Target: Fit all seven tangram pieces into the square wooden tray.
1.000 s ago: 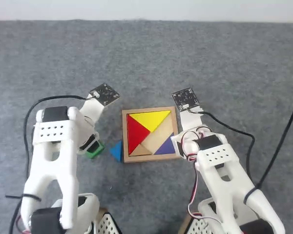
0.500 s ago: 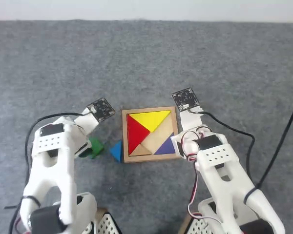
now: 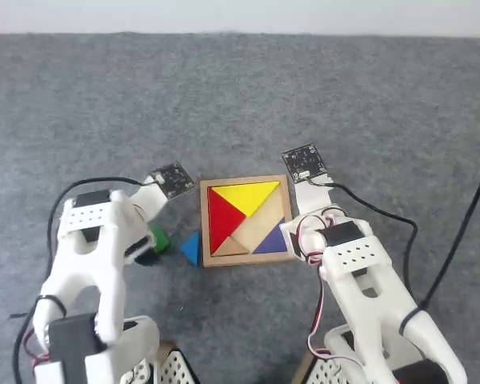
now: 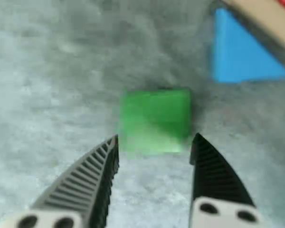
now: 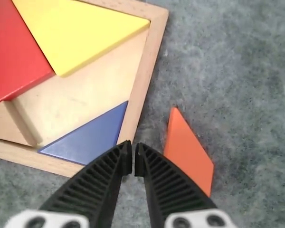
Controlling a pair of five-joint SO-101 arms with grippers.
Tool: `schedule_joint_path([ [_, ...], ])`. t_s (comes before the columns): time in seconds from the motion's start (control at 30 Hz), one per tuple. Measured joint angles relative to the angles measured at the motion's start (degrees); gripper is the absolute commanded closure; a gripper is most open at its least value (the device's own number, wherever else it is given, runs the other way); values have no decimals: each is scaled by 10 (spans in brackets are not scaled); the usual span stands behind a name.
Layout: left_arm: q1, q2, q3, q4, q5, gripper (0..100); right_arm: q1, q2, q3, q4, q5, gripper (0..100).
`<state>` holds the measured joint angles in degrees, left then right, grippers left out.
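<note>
Both arms rise from the near edge of the grey tabletop (image 3: 344, 96). The left arm (image 3: 88, 264) bends over the near-left part of it. The left jaws are spread, with nothing pinched, and their tips stand either side of the near edge of a green square piece (image 4: 154, 118) that lies flat on the tabletop. Whether the tips touch it cannot be told.

Just beyond the green piece, toward the tabletop's middle, lies a blue triangle (image 4: 242, 52), close against the left rim of the wooden tray (image 3: 244, 181).

The right arm (image 3: 368, 280) reaches to the tray's right side. The right jaws are pressed together and hold nothing. They hang over the tabletop at the tray's near-right corner. An orange parallelogram (image 5: 187, 149) lies flat just outside the right rim, beside them.

The tray sits about midway across the tabletop. Inside it, a dark blue triangle (image 5: 88, 137) fills the near-right corner, a red triangle (image 3: 222, 220) lies along the left side and a yellow triangle (image 3: 244, 196) along the far side. The rest shows pale wood.
</note>
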<state>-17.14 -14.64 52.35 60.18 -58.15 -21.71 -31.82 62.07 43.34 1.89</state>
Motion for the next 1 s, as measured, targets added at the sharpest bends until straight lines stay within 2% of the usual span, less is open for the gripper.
schedule_joint_path([
  [0.13,21,9,-16,53,62,760,0,0,0,0,0,965],
  [0.23,33,19,-31,53,129,760,0,0,0,0,0,965],
  [0.33,38,61,-45,53,153,761,0,0,0,0,0,965],
  [0.53,25,142,-112,54,157,761,0,0,0,0,0,965],
  [0.77,-13,145,-113,55,110,761,0,0,0,0,0,965],
  [1.0,4,145,-111,44,105,761,0,0,0,0,0,965],
])
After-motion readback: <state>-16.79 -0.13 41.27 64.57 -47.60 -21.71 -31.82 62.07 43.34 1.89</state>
